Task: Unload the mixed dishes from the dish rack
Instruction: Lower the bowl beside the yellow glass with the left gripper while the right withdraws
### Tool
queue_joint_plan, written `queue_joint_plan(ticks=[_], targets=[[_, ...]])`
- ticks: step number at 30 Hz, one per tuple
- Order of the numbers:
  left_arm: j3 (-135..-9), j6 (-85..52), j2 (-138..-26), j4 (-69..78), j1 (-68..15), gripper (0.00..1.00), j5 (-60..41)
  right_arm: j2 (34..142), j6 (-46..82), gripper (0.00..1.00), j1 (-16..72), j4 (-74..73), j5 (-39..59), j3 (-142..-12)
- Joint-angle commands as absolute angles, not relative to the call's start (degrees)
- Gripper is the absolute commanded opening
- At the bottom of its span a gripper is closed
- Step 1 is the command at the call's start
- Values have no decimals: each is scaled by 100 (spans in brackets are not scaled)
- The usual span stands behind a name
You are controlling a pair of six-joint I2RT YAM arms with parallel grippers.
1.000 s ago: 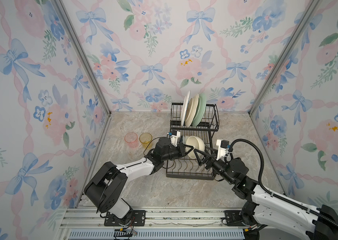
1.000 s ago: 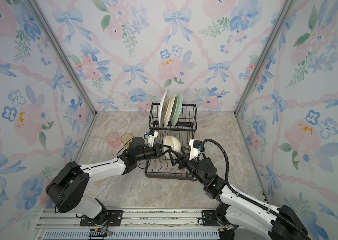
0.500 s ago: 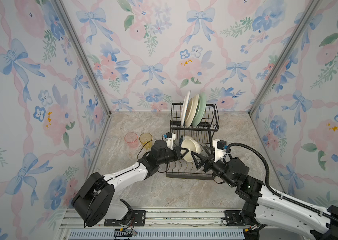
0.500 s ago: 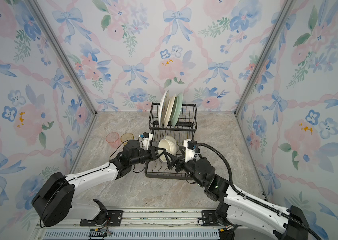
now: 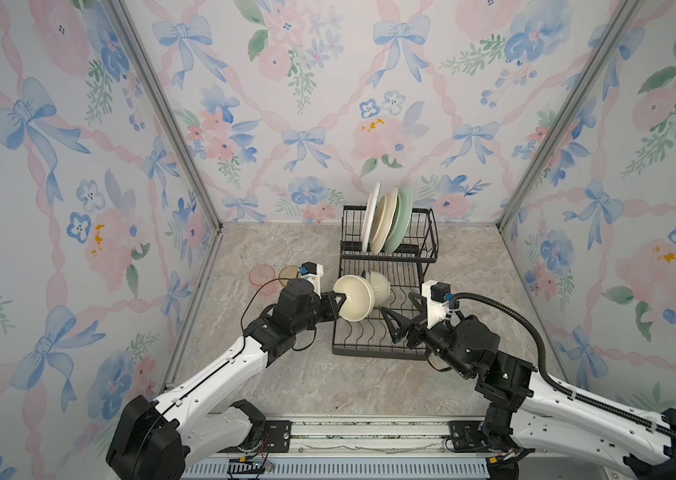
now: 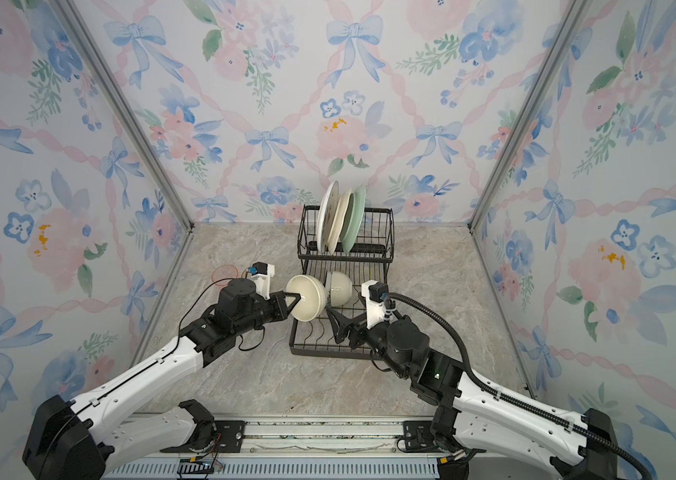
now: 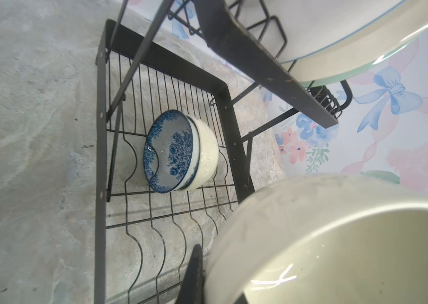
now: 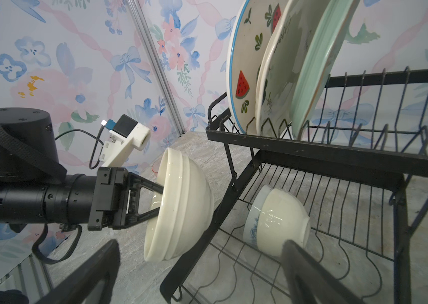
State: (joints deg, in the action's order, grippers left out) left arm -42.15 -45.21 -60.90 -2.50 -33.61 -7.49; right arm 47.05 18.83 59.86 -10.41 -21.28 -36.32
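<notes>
My left gripper (image 5: pixel 342 301) is shut on the rim of a cream bowl (image 5: pixel 356 299), one finger inside and one outside. It holds the bowl tilted at the left edge of the dish rack (image 5: pixel 377 354). A blue-and-white patterned bowl (image 7: pixel 170 150) lies on its side on the lower tray, nested with another cream bowl (image 8: pixel 278 221). My right gripper (image 5: pixel 399 314) stands open over the tray's front right, holding nothing. On the upper tier stand the watermelon-print plate (image 8: pixel 244 65), the cream plate (image 8: pixel 278 79) and the pale green plate (image 8: pixel 318 65).
A pink tumbler (image 5: pixel 262 275) and a yellow tumbler (image 5: pixel 288 273) stand on the marble floor left of the rack, just behind my left wrist. Floral walls close in the left, back and right sides. The rack's slanted side strut (image 8: pixel 223 208) runs beside the held bowl.
My left gripper has drawn the cream bowl leftward, away from the nested bowls to the rack's left edge. The right gripper has stayed open with little movement.
</notes>
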Motion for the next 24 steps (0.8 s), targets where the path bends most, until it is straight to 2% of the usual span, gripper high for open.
queue_joint_plan(ticks=[1,9,24], targets=[[-4471,-4220,-5775,-644,-3070,0,-536,4584,1823,97,6064,-866,-2307,-3628],[-4439,-3840,-5421,-1115,-1905,0,-390,4150,1861,97,6063,-258,-2599,-3614],[-4475,-3448,-6439,-1141,-1594,0,98,3472,1993,97,6031,457,-3003,-3404]])
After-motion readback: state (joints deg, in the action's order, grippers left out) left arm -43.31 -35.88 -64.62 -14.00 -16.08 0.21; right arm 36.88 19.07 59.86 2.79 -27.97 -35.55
